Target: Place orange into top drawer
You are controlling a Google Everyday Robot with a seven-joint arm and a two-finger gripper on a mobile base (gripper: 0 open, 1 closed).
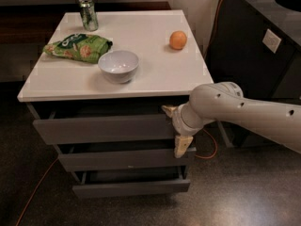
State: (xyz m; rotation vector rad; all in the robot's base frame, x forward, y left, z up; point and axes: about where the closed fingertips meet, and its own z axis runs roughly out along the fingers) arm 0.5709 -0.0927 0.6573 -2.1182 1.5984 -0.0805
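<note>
Our hand, fingers spread wide and carrying nothing, brackets the right end of the top drawer; the orange sits on the tabletop at twelve o'clock from it, well apart.

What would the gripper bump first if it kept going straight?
Probably the grey front of the top drawer. The gripper sits at that front's right end and points toward it, though depth is hard to judge.
</note>
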